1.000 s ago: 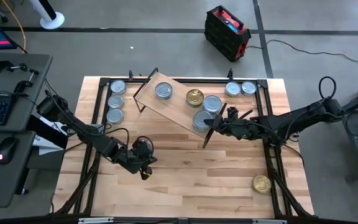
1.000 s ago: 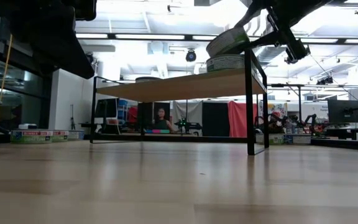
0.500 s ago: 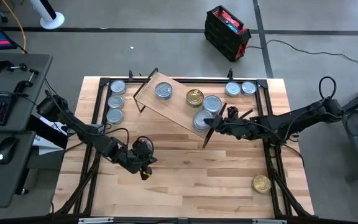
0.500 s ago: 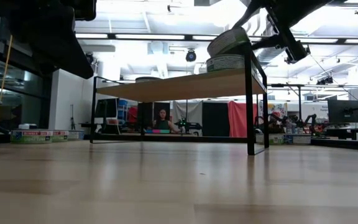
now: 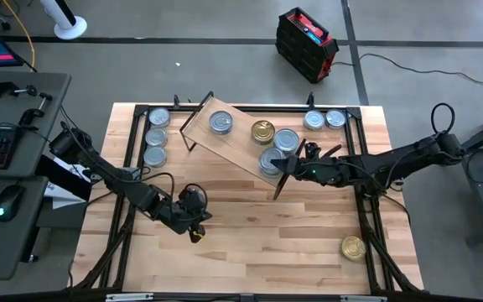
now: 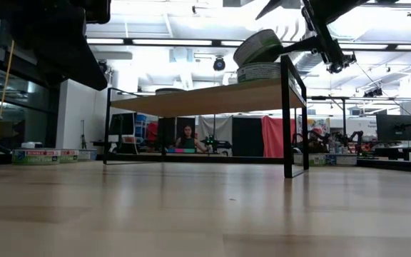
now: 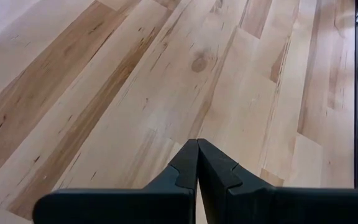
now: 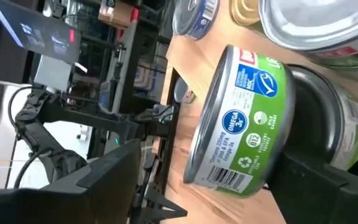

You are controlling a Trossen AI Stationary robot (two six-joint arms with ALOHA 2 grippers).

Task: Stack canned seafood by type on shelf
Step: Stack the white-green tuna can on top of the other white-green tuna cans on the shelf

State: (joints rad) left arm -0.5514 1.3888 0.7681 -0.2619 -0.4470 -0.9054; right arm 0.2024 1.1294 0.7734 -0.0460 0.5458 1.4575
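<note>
The shelf stands slantwise at the table's far middle. It carries a silver-topped can, a gold-topped can and another silver-topped one. At its near right end a green-labelled can leans tilted on a lower can. My right gripper reaches in from the table's right, open, with one finger above the tilted can and one beneath it. My left gripper is shut and hovers over bare table left of centre. My right gripper touches the tilted can with one finger only. That finger lies between this can's lower face and the can below, coming level from the table's right. The other finger stands apart. The can's raised edge is on the gripper's side, its opposite edge on the lower can.
Three silver-topped cans sit in a column at the table's far left, and two at the far right. A gold-topped can lies near the right front corner. A black frame rims the table. The shelf's black leg stands beside the stack.
My right gripper has opened: in the low view its upper finger has risen off the tilted can's top. The gripper has edged toward the table's left. The can now tips more steeply on the can below it.
</note>
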